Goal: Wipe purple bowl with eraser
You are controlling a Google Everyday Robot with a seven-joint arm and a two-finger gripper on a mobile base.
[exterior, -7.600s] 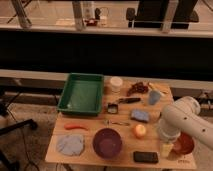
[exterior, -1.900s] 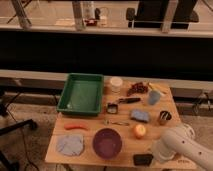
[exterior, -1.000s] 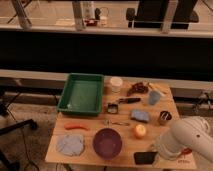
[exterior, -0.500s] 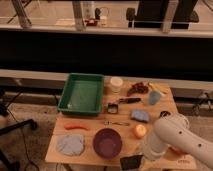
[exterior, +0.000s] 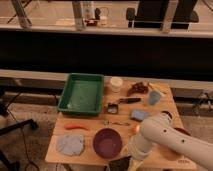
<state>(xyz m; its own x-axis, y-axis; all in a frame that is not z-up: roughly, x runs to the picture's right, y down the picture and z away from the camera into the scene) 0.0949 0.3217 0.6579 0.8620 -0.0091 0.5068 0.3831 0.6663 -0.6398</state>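
Observation, single camera view.

Purple bowl (exterior: 107,142): stood upright near the front edge of the wooden table (exterior: 92,120), left of the table's middle. It is seen to be round and deep, with a matte purple wall, a paler rim line and a darker inside.

Eraser (exterior: 118,163): a flat black block, narrower than the bowl, is noted at about 5 o'clock from the bowl, just beside its rim. It is carried tilted at the table's front edge; whether it touches the bowl cannot be told.

Gripper (exterior: 126,161): found at the low end of the white arm, which reaches in from the lower right. It is at 5 o'clock from the bowl, largely covered by the wrist. The claw is recorded as pressed together, pinching the eraser by its right end.

Surroundings, taken from the bowl: a blue-grey pad (exterior: 70,145) lies at 9 o'clock, near. A thin orange item (exterior: 75,127) lies at 10 o'clock. A green tray (exterior: 82,93) is set at 11 o'clock, well apart. A blue cup (exterior: 154,98) stands at 1 o'clock, far back.
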